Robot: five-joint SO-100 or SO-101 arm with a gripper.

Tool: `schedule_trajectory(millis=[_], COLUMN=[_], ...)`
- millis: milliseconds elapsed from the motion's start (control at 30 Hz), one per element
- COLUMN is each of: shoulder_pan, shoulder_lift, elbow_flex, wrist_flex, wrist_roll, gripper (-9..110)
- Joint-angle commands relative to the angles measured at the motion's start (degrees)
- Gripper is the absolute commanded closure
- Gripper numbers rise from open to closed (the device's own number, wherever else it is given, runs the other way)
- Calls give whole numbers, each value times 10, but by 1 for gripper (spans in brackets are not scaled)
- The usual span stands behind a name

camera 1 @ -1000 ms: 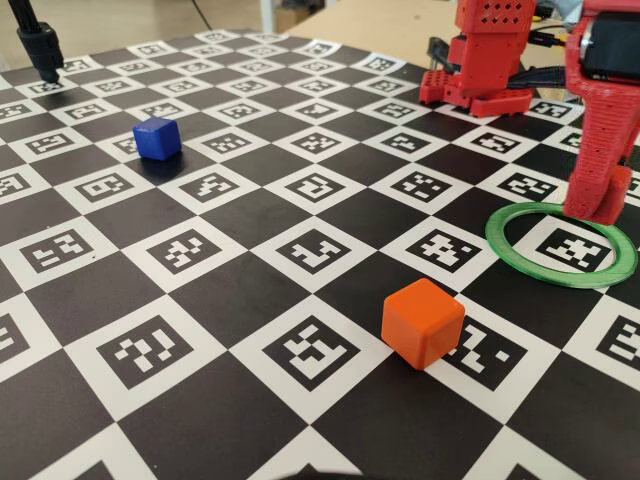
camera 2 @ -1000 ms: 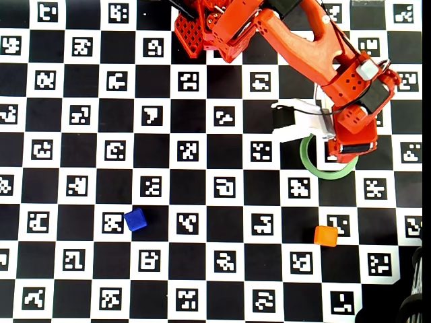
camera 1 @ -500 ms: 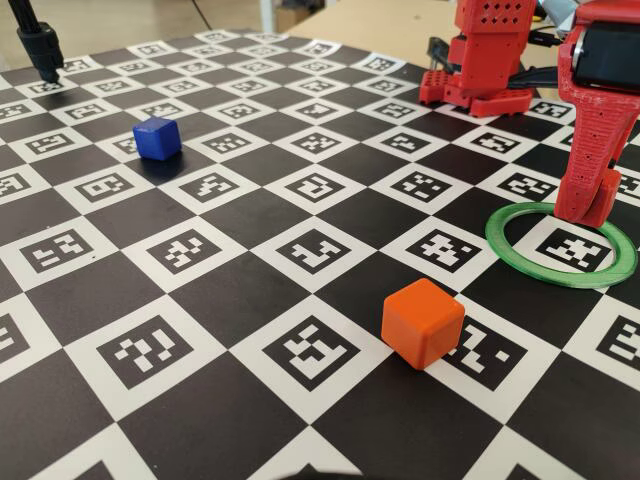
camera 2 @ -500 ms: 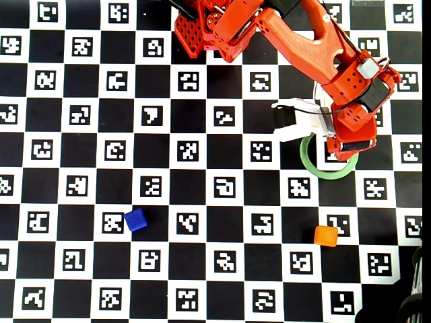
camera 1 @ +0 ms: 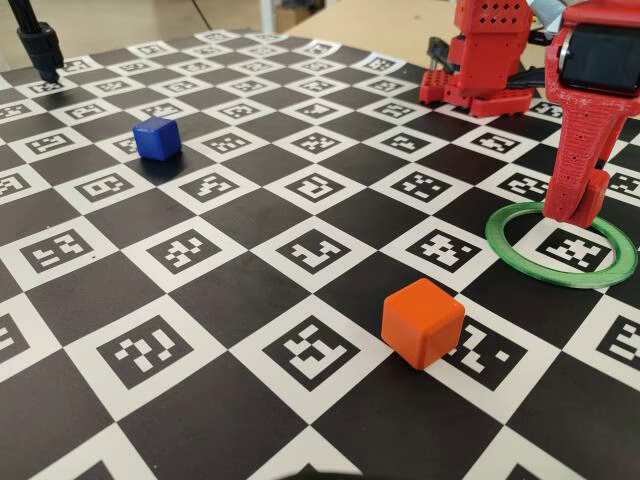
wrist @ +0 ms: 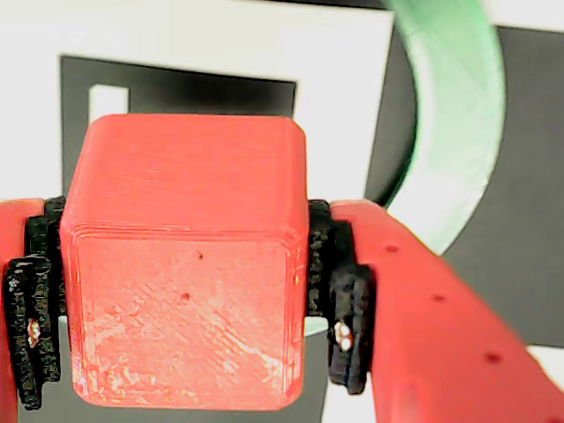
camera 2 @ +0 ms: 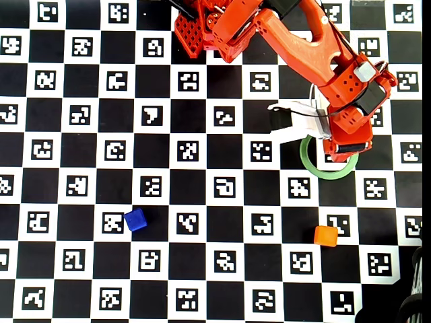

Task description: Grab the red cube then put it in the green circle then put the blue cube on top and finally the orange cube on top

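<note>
Gripper [wrist: 189, 291] is clamped on the red cube [wrist: 185, 273]: in the wrist view the cube sits squarely between the two red fingers, with the black pads [wrist: 344, 326] pressed against its left and right faces. Behind the cube, the same view shows a curved stretch of the green circle [wrist: 449, 106] lying on the checkered worktop [wrist: 220, 48]. In the fixed view the gripper [camera 1: 575, 205] hangs over the far rim of the green circle [camera 1: 520, 262], tip pointing down; the cube itself is hidden there by the finger. In the overhead view the gripper [camera 2: 347, 149] covers the upper right part of the green circle [camera 2: 316, 169]. Orange cube [camera 1: 422, 322] rests on the worktop near the circle, on the camera side of it in the fixed view, apart from the ring. Blue cube [camera 1: 157, 138] stands well apart, far across the board to the left. Both cubes sit flat. Red arm base [camera 1: 488, 55] stands at the far edge of the board.
</note>
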Motion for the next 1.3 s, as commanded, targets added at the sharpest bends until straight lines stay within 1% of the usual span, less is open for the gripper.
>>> schedule_trajectory(millis=[0,600,800,1267], shoulder_pan=[11,14,14,15], shoulder_lift=[60,50,45,40], elbow_flex=[-2,24,54,59], wrist_flex=[-7,-44,-76,-87], wrist_roll=[3,2,0,0], gripper=[103,102,102,103])
